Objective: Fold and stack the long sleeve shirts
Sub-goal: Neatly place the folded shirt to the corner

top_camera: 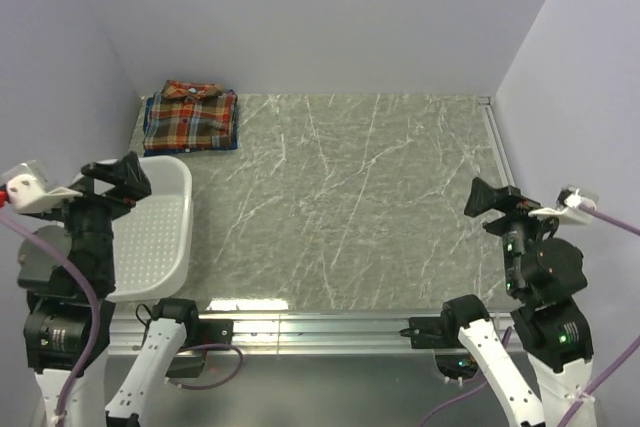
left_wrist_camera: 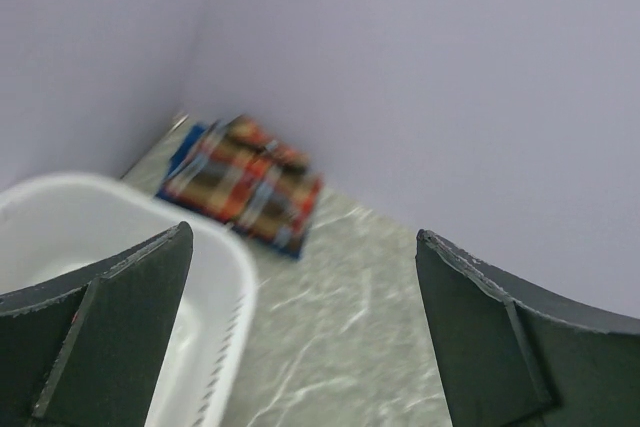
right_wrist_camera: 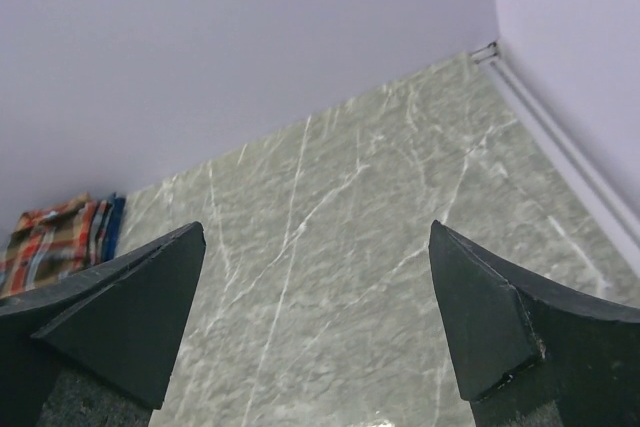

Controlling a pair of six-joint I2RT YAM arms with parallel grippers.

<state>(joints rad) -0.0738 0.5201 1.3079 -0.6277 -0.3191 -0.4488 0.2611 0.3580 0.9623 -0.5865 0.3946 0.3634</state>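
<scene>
The red-orange plaid shirt (top_camera: 190,115) lies folded in the far left corner of the table, on top of the folded blue shirt (top_camera: 150,117), of which only edges show. The stack also shows blurred in the left wrist view (left_wrist_camera: 240,182) and at the left edge of the right wrist view (right_wrist_camera: 55,244). My left gripper (top_camera: 122,175) is open and empty, raised above the white basket, well short of the stack. My right gripper (top_camera: 490,199) is open and empty, raised at the right side of the table, far from the shirts.
A white slotted plastic basket (top_camera: 160,237) stands at the near left, under the left gripper, and shows in the left wrist view (left_wrist_camera: 215,277). Lilac walls close the back and both sides. A metal rail (top_camera: 492,142) runs along the table's right edge.
</scene>
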